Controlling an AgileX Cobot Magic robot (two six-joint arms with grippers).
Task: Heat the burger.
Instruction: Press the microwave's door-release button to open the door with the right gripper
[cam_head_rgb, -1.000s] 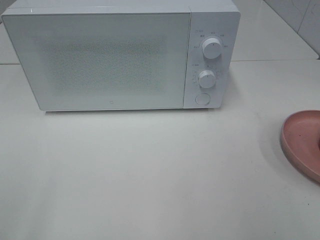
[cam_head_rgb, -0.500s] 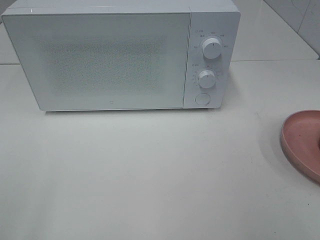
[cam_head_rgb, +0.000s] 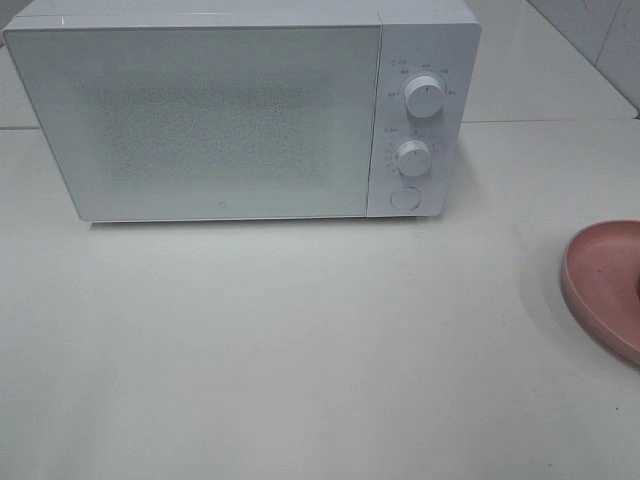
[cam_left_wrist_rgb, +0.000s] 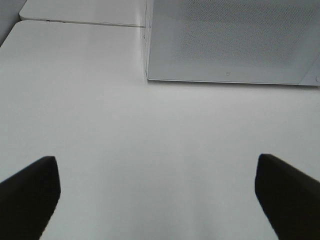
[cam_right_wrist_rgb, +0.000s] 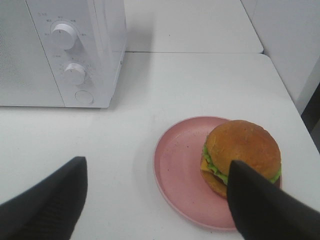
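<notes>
Hovers right pincer (cam_right_wrist_rgb: 157, 200), apart and empty, near burger (cam_right_wrist_rgb: 242, 150) on plate (cam_right_wrist_rgb: 180, 170), for grabbing. Holds left pincer (cam_left_wrist_rgb: 155, 200) apart facing shut microwave (cam_head_rgb: 200, 120), presumably for its door.

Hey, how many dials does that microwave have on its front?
2. The upper dial sits near the top of the microwave control panel, the lower dial right beneath it. The flat round button below them is not a dial.
</notes>
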